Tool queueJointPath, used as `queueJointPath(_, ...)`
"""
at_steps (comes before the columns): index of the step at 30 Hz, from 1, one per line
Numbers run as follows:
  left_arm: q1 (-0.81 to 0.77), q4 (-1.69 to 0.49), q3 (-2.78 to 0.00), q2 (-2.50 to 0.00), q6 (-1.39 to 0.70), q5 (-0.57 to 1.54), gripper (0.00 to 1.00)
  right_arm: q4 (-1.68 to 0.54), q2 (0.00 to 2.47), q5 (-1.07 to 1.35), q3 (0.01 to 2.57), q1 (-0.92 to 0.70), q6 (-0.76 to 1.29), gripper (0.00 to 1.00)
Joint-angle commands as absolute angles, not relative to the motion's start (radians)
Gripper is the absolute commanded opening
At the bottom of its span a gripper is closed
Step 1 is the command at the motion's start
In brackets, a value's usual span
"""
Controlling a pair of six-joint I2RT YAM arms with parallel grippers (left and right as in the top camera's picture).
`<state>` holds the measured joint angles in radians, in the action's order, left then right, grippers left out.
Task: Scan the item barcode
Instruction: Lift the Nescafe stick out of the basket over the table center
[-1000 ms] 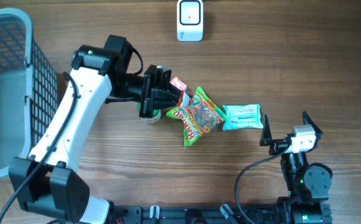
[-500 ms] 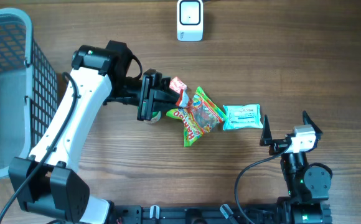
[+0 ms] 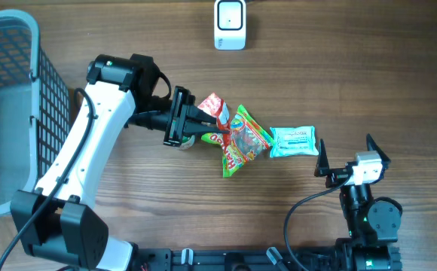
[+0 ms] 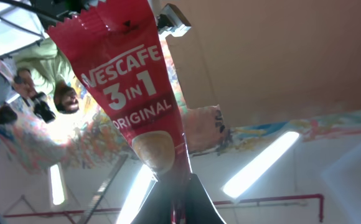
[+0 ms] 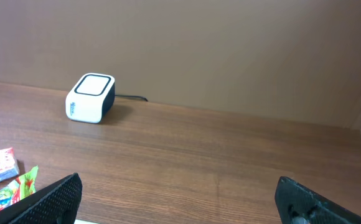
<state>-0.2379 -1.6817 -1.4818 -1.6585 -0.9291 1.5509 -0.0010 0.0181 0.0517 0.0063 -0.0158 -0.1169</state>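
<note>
two hands show. the left hand [image 3: 197, 120] is closed tight on the end of a thin red nescafe coffee packet [image 3: 212, 105], which sticks up over the brown wooden desk [image 3: 354, 68], just beside a green candy bag [image 3: 242, 140]. the right hand [image 3: 348, 155] is wide open, holding nothing. the white box scanner [image 3: 230, 24] sits well apart.

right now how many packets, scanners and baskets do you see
packets: 4, red sachet, candy bag, teal packet, pink-and-white packet
scanner: 1
basket: 1
total: 6
green thing beside the candy bag unclear, not counted
</note>
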Motion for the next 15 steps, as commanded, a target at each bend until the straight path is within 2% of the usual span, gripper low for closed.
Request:
queueJointPath(1,-0.231,-1.683,-1.485,-1.648,-0.999,1.534,0.04,0.001,0.01,0.053,0.005,-0.014,-0.105,1.0)
queueJointPath(5,-0.217,-1.648,-1.485,-1.648,-1.0,1.392,0.04,0.001,0.01,0.053,0.006,-0.014,-0.105,1.0)
queueJointPath(9,-0.161,-1.508,-1.485,-1.649,-1.04,1.181,0.04,0.001,0.01,0.053,0.005,-0.014,-0.105,1.0)
queueJointPath(15,-0.131,-1.093,-1.485,-1.649,-1.018,0.93,0.04,0.001,0.01,0.053,0.005,-0.014,-0.105,1.0)
